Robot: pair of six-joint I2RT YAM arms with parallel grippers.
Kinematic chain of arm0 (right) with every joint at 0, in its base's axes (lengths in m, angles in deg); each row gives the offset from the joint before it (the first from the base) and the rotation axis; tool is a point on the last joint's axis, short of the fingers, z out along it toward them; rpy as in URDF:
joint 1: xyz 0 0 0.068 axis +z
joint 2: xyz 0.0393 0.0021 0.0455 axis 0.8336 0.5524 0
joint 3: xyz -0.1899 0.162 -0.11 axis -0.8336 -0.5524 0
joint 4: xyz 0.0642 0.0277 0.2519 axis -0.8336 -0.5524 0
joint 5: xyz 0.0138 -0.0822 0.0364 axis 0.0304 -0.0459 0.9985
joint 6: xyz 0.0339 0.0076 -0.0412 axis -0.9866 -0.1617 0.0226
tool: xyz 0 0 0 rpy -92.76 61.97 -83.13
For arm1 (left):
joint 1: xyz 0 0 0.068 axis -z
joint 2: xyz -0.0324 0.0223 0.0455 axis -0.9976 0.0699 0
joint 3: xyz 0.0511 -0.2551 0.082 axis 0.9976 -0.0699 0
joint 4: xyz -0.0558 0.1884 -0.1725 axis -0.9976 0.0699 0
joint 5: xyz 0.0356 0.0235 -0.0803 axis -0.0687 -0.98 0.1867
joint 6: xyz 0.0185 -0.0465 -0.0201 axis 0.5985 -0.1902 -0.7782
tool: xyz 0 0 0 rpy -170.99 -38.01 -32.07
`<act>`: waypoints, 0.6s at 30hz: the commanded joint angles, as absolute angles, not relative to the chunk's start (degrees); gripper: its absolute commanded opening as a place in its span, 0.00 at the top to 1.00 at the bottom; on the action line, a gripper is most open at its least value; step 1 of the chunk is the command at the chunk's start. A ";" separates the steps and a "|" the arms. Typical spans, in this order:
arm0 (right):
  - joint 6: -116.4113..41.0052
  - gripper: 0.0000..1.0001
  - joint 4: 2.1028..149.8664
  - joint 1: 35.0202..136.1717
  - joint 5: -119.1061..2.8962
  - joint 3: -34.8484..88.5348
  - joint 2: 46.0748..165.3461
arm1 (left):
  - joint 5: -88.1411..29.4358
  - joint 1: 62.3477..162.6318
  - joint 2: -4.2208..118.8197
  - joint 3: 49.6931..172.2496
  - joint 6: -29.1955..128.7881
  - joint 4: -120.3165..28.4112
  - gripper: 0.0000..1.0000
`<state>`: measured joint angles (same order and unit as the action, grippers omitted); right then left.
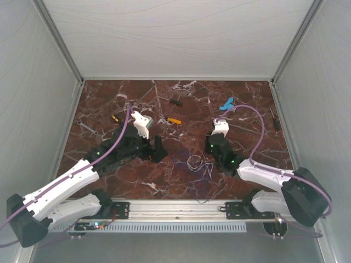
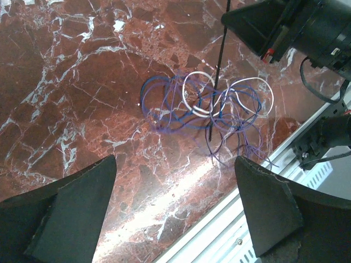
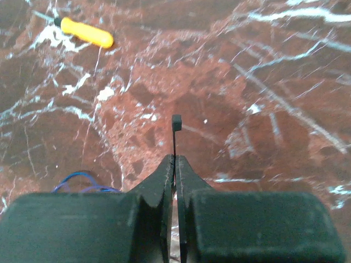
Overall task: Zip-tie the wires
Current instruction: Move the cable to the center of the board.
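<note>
The wires (image 1: 194,163) lie in a loose tangle of thin blue-purple loops with a couple of white loops (image 2: 205,104) on the red marble table (image 1: 109,98). A small part of them shows at the lower left of the right wrist view (image 3: 82,178). My right gripper (image 1: 210,138) (image 3: 175,159) is shut on a thin black zip tie (image 3: 176,123), whose square head sticks out past the fingertips. In the left wrist view the zip tie (image 2: 219,66) hangs down with its tip among the loops. My left gripper (image 1: 158,148) (image 2: 175,161) is open and holds nothing, left of the wires.
An orange-handled screwdriver (image 1: 174,120) (image 3: 88,32) lies beyond the wires, another (image 1: 115,118) at the back left. A black screwdriver (image 1: 175,101) and a blue tool (image 1: 226,103) lie farther back, and a wrench (image 1: 88,128) lies at the far left. An aluminium rail (image 1: 175,207) (image 2: 219,230) runs along the near edge.
</note>
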<state>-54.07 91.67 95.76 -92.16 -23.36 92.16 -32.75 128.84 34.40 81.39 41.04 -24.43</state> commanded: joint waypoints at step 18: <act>-33.20 1.00 100.08 94.13 -97.94 -24.21 87.56 | -19.34 136.65 44.84 72.68 31.77 -39.03 0.63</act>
<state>-43.03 95.39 94.51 -95.99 -23.60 88.73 -21.45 134.61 43.15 73.30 34.04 -33.41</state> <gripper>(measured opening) 0.003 0.388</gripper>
